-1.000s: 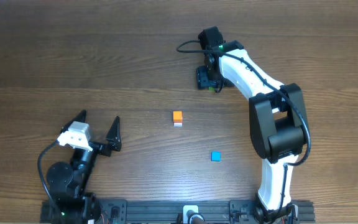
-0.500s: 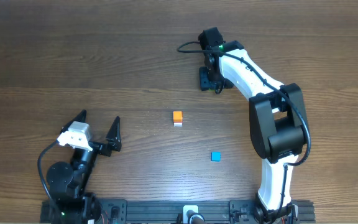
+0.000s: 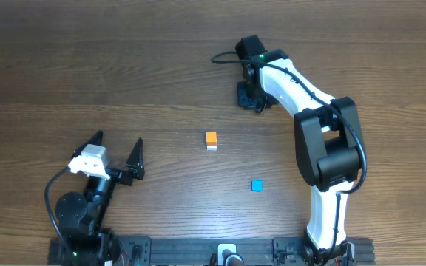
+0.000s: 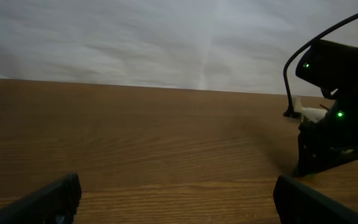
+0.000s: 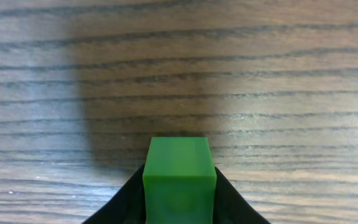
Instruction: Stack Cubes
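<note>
A green cube [image 5: 179, 171] sits clamped between the fingers of my right gripper [image 5: 179, 186], just above the wooden table. Seen from above, that gripper [image 3: 248, 96] is at the far side of the table, right of the middle. An orange cube [image 3: 211, 137] rests on a white cube [image 3: 211, 148] near the table's centre. A blue cube [image 3: 257, 185] lies alone, nearer the front and to the right. My left gripper [image 3: 117, 148] stands open at the front left with nothing in it; its dark fingertips [image 4: 48, 199] frame bare wood.
The right arm's white links [image 3: 302, 92] arc from the front right over to the far side. From the left wrist, the right gripper [image 4: 331, 130] stands off at the far end with green lights lit. A pale wall [image 4: 135, 37] backs the table.
The right gripper has shifted slightly down and a touch nearer the front at the green cube. The left arm and the other cubes have not moved.
</note>
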`<state>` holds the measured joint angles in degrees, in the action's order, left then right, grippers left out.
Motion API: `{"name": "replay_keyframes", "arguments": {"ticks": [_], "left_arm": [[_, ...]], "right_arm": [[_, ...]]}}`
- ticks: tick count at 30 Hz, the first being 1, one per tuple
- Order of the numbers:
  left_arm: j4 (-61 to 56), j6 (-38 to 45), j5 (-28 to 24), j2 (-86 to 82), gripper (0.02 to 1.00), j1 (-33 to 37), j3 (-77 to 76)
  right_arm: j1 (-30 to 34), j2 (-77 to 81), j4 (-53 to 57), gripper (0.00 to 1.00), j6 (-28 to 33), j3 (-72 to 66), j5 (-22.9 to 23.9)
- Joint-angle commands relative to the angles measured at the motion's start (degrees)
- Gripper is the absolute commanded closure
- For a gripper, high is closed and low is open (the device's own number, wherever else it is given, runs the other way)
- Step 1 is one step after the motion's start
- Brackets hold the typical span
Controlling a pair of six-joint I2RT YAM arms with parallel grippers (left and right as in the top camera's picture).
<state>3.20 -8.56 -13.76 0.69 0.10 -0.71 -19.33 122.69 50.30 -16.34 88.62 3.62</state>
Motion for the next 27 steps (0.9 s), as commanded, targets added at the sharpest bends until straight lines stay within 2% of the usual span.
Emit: {"name": "replay_keyframes", "arguments": {"ticks": [1,11,19,23,27], "left_arm": [[-0.13,0.85,-0.76,-0.24,0.018,-0.22,0.33],[-0.13,0.85,-0.76,-0.24,0.020,-0.22,0.33],[-0.13,0.85,-0.76,-0.24,0.018,-0.22,0.33],[-0.11,0.85,-0.76,-0.24,0.020,-0.22,0.33],[-0.13,0.85,-0.76,-0.24,0.020,-0.22,0.33]], "right_arm": [[-0.37,0.85,-0.11,0.772,-0.35,0.39,0.28],[-0.35,-0.70,1.40,0.901,-0.57,1.68,0.26],[-2.16,-11.32,9.53,0.912,-1.55,4.50,-0.15],[-7.28,-19.45,16.31,0.936,-6.40,4.50,-0.15],[-16.09,-22.36,18.75,0.958,-12.07,4.48,-0.11]]}}
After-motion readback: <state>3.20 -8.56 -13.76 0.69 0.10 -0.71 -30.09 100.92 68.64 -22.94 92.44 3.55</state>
